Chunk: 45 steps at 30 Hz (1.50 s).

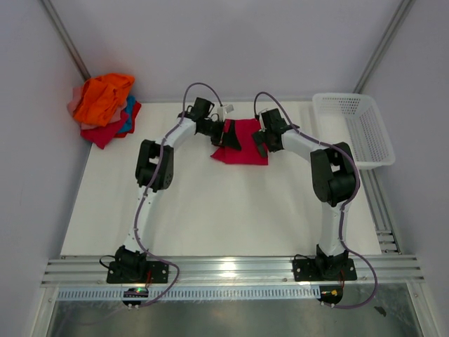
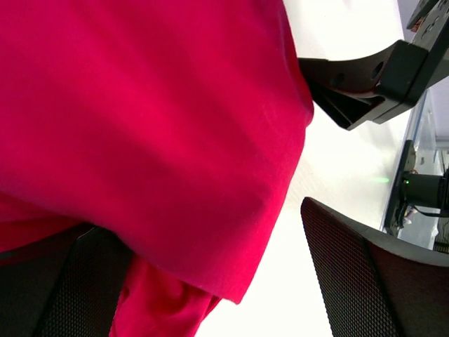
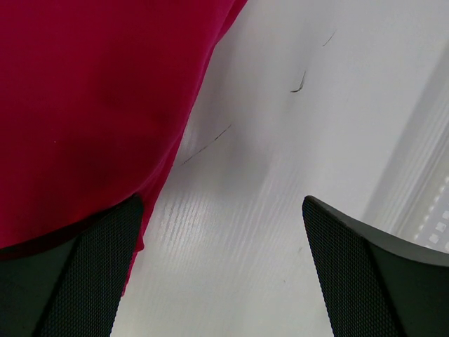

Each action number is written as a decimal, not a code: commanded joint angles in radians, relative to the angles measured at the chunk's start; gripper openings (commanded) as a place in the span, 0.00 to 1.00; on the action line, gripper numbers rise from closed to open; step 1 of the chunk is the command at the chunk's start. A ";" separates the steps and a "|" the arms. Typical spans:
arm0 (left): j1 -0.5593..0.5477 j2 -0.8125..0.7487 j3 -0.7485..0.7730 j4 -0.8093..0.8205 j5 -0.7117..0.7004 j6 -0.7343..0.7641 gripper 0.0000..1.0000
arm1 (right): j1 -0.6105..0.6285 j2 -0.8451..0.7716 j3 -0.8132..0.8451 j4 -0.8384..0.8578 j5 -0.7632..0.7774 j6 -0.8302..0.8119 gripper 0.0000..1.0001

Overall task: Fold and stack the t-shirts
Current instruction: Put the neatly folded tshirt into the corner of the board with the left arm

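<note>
Wide-open left gripper [image 1: 228, 135] and right gripper [image 1: 259, 145] flank the crimson t-shirt [image 1: 243, 151] at the table's [image 1: 210, 210] far edge, between the far-left corner's shirt pile [image 1: 104, 107] and the far-right basket [image 1: 354, 130].

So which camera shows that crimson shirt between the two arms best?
The top external view: the whole crimson shirt shows there, folded into a rough rectangle on the table. Both wrist views sit too close, catching only a stretch of red cloth and one edge.
</note>
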 commanded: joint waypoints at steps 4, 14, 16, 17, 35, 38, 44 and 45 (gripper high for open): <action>-0.045 0.041 -0.035 0.050 0.076 -0.064 0.99 | 0.017 0.008 0.043 0.002 0.001 0.010 0.99; -0.048 0.035 -0.051 0.075 0.057 -0.097 0.25 | 0.017 0.011 0.046 -0.002 0.007 0.010 0.99; -0.048 0.032 -0.049 0.070 0.045 -0.095 0.08 | 0.017 0.011 0.046 -0.004 0.013 0.008 0.99; -0.048 0.031 -0.051 0.069 0.037 -0.095 0.00 | 0.019 0.010 0.049 -0.006 0.018 0.008 0.99; 0.050 -0.111 0.078 -0.223 -0.360 0.141 0.00 | 0.019 -0.115 0.018 0.024 0.099 -0.042 0.99; 0.079 -0.127 0.093 -0.258 -0.465 0.181 0.00 | 0.017 -0.132 0.011 0.022 0.099 -0.042 0.99; 0.114 -0.157 0.093 -0.319 -0.607 0.291 0.00 | 0.017 -0.174 -0.005 0.022 0.092 -0.042 1.00; 0.119 -0.160 0.093 -0.327 -0.648 0.316 0.00 | 0.017 -0.179 -0.006 0.021 0.090 -0.044 0.99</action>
